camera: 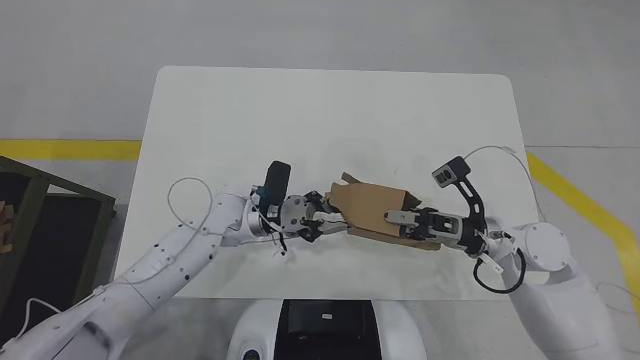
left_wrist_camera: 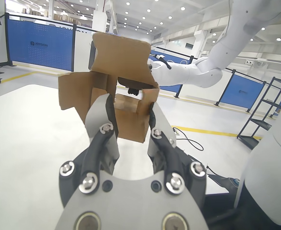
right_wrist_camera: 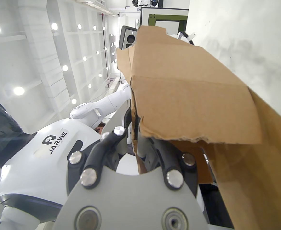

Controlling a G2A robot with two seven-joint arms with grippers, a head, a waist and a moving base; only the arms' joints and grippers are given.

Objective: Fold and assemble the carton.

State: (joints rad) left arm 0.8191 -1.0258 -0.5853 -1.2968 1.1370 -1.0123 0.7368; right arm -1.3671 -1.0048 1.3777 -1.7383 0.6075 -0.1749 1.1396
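Brown corrugated carton (camera: 375, 210), half-formed, sits between both arms over the near side of the tabletop (camera: 330, 110). Left tool (left_wrist_camera: 130, 104) is closing around one end wall; right tool (right_wrist_camera: 136, 140) is clamped narrow on a panel edge. Best practice, I'd judge: anchor one end and press flaps along their creases. Flaps are splayed and one edge is ragged.

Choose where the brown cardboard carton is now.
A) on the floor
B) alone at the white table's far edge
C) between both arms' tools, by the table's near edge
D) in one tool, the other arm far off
C: the brown cardboard carton sits between the left tool and the right tool, the left still partly open at one end, the right closed on the other, over the near part of the white table.
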